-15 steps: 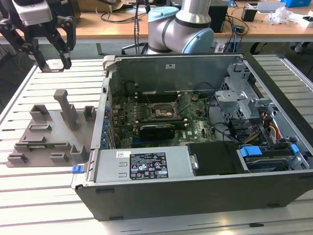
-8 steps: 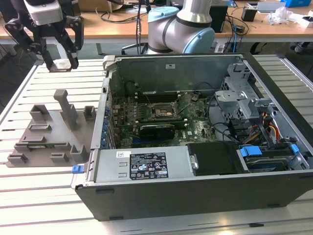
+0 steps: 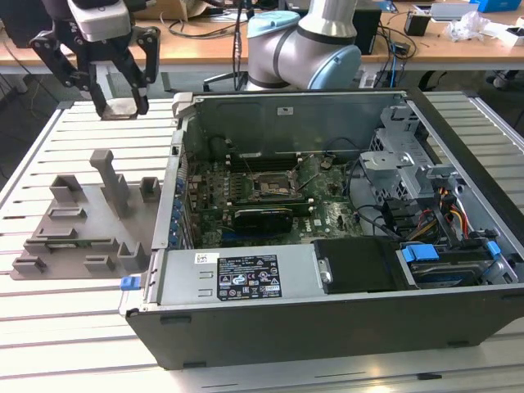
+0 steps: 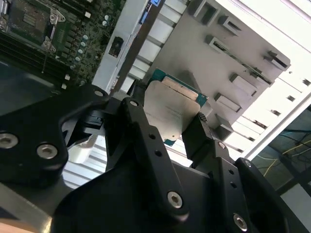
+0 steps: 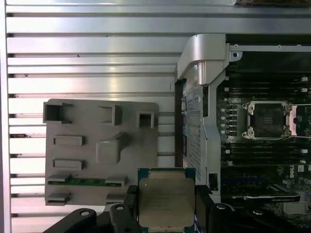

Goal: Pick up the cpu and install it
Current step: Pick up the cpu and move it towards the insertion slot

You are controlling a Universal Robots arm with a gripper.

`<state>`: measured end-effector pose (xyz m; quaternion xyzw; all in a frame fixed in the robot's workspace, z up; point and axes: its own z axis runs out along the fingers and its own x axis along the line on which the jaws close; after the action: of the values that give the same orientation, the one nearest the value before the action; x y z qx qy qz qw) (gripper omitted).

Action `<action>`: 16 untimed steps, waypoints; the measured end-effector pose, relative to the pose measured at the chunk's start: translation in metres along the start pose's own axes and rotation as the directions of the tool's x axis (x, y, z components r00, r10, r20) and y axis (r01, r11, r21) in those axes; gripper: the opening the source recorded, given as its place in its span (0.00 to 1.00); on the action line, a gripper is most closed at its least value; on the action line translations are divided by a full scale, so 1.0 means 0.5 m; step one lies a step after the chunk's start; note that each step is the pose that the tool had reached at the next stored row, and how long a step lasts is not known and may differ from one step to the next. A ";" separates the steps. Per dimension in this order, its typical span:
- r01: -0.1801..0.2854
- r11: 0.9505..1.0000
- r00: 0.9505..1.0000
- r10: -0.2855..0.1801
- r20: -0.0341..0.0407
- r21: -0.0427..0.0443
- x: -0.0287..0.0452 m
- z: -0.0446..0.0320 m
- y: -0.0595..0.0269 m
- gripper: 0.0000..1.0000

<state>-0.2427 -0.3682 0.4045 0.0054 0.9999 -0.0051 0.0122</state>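
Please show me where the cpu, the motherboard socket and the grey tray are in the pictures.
cpu (image 5: 166, 201): first wrist view, middle of its metal top.
motherboard socket (image 5: 268, 119): first wrist view, middle of the square inside its frame.
grey tray (image 5: 82, 121): first wrist view, a bare flat part of its surface.

No readable print.
Too small to make out: marks on the dark label (image 3: 248, 278) atop the power supply (image 3: 184, 284), likewise on the small white sticker (image 3: 202, 258) beside it.

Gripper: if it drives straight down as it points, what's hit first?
Gripper likely meets the grey fixture tray, near its edge, or the slatted table beside it; depth unclear.
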 end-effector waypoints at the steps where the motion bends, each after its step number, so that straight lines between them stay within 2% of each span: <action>1: 0.000 1.000 1.000 0.000 0.000 0.000 -0.009 0.000 0.000 0.55; 6: 0.000 1.000 1.000 0.000 0.000 0.000 -0.042 0.001 0.001 0.55; 16: 0.000 1.000 1.000 0.000 0.000 0.001 -0.090 0.003 0.002 0.55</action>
<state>-0.1975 -0.3676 0.4040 0.0054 0.9999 -0.0056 0.0123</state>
